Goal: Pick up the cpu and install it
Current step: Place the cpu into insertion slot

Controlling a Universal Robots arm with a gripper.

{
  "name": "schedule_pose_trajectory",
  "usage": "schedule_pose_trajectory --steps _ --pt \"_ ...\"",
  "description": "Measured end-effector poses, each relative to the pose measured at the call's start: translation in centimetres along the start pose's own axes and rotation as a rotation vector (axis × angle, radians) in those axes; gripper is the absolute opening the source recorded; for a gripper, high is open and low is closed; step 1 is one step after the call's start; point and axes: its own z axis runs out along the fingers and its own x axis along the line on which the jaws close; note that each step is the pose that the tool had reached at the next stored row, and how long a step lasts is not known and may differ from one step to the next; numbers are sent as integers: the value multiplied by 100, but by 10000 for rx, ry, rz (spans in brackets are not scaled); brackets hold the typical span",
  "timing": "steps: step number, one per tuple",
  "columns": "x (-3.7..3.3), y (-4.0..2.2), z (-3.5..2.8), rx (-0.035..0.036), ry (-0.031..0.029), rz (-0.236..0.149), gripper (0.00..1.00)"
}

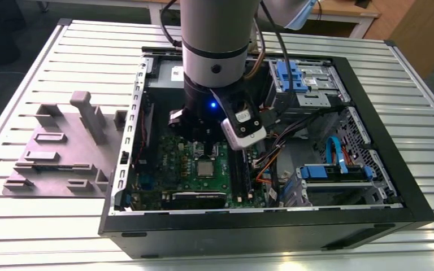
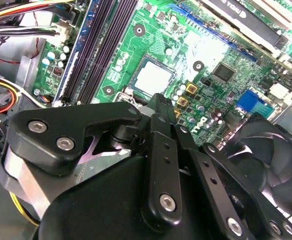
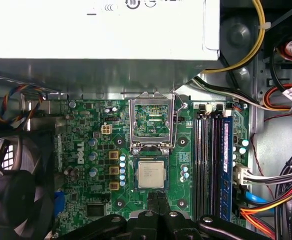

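In the exterior view, sees the cpu [image 1: 205, 168] lying flat on the motherboard [image 1: 155, 151] beneath the arm [image 1: 213, 51]. In the second wrist view, finds the gripper [image 2: 158, 102] pinched narrow, holding nothing, near the cpu. In the first wrist view, shows the load frame [image 3: 132, 125] flipped up; probably risks a skewed, scraped cpu if nudged.

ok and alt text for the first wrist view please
The cpu lies flat in its socket on the green motherboard, the socket's metal frame flipped open beside it. The dark claw is close to the cpu's edge, with memory slots and a grey metal box nearby.
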Motion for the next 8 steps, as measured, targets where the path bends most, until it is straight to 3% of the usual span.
schedule_pose_trajectory --steps 8 --pt "0 -1 -24 -1 0 0 10"
